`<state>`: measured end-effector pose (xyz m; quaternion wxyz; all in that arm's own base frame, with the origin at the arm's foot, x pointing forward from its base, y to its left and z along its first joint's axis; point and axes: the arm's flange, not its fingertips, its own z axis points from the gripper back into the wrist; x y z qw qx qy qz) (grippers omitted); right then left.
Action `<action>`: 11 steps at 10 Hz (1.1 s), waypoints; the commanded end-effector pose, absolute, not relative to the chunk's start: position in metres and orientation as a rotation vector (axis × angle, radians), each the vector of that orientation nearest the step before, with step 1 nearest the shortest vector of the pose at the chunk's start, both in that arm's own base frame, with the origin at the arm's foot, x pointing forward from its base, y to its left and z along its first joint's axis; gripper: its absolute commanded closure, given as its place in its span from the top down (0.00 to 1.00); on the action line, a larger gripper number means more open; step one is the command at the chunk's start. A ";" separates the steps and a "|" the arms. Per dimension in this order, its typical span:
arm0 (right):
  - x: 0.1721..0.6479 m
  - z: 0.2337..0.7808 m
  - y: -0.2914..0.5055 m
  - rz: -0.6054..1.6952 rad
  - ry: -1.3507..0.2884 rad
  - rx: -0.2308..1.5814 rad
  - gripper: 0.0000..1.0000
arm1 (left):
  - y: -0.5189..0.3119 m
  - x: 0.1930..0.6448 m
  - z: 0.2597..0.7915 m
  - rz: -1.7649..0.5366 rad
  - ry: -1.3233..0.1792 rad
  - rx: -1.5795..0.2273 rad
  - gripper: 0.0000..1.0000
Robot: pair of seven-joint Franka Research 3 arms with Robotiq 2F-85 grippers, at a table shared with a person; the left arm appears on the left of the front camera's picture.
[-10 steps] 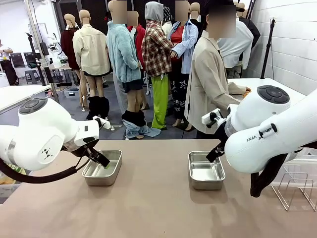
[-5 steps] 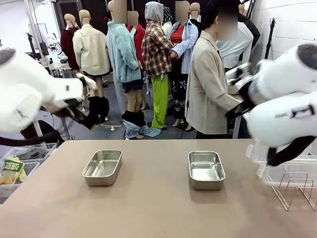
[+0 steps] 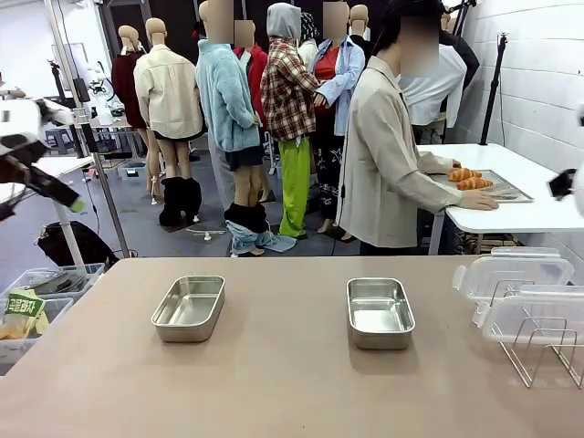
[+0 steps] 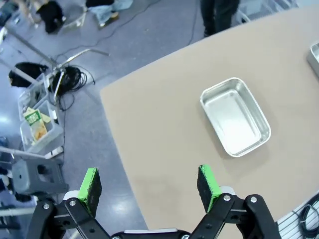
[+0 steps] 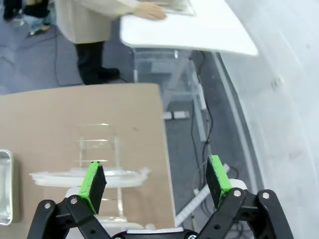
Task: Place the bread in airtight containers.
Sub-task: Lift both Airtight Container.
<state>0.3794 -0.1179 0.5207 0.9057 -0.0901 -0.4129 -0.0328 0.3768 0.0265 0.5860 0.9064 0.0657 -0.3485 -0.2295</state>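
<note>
Two open steel containers sit on the brown table, one on the left and one on the right. The bread, two golden rolls, lies on a flat tray on the white side table at the far right, by the person's hand. My left gripper hangs high off the table's left side; in the left wrist view it is open and empty, looking down on the left container. My right gripper is open and empty, above the table's right edge.
Clear lids rest on a wire rack at the table's right; they show below my right gripper. Bins stand on the floor at left. The person stands at the far edge, turned toward the white table.
Both arms have risen from beside the containers and swung outward to the picture's edges. The person has leaned a hand on the white table.
</note>
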 end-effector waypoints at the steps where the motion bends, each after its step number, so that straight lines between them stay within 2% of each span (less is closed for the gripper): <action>1: 0.379 0.508 -0.157 -0.163 -0.837 -0.137 1.00 | 0.041 0.370 0.593 -0.410 -0.745 0.095 1.00; 3: 0.383 0.489 -0.175 -0.219 -0.861 -0.085 1.00 | 0.051 0.364 0.596 -0.327 -0.764 0.079 1.00; 4: 0.369 0.501 -0.169 -0.194 -0.819 -0.155 1.00 | 0.053 0.369 0.593 -0.396 -0.745 0.111 1.00; 11: 0.369 0.501 -0.169 -0.194 -0.819 -0.155 1.00 | 0.053 0.369 0.593 -0.396 -0.745 0.111 1.00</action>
